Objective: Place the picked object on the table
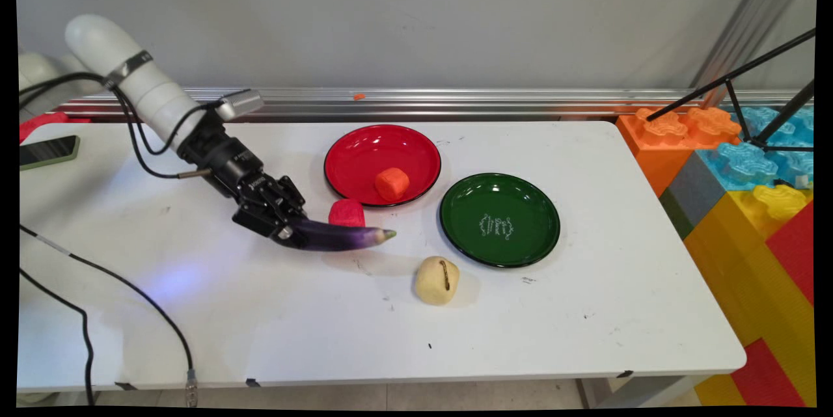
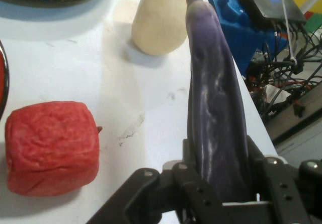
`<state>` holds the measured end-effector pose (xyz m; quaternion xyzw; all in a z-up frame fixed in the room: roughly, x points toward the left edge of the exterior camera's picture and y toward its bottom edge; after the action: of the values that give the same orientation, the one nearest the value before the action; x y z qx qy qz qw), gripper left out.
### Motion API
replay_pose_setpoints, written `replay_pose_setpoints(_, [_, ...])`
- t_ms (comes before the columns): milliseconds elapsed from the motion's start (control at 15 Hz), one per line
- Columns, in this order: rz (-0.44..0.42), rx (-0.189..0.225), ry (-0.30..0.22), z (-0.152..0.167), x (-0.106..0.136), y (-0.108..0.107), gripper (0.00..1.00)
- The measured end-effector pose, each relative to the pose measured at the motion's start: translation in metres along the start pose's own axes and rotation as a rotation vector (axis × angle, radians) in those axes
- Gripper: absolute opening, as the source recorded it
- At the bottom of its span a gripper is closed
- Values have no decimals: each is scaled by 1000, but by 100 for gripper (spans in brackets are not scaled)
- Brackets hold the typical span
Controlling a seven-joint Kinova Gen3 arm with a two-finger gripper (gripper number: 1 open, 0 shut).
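The tool [image 1: 284, 229] is clamped on the butt end of a long, glossy purple eggplant [image 1: 338, 237] with a green tip, held level just above the counter [image 1: 586, 313]. Bare counter lies in front of the eggplant out to the near edge. A red block [image 1: 346, 213] sits just behind the eggplant, a beige pear-shaped piece [image 1: 436, 280] near its tip, and a green plate [image 1: 500, 219] beyond the tip.

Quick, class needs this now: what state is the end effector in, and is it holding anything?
End effector: closed on the purple eggplant, gripping its thick end, with the eggplant lifted just above the white table.
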<state>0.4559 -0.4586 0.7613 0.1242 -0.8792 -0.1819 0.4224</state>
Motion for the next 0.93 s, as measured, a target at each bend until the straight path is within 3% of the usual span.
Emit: replay_pose_setpoints(933, [14, 6, -27, 32, -20, -16, 0])
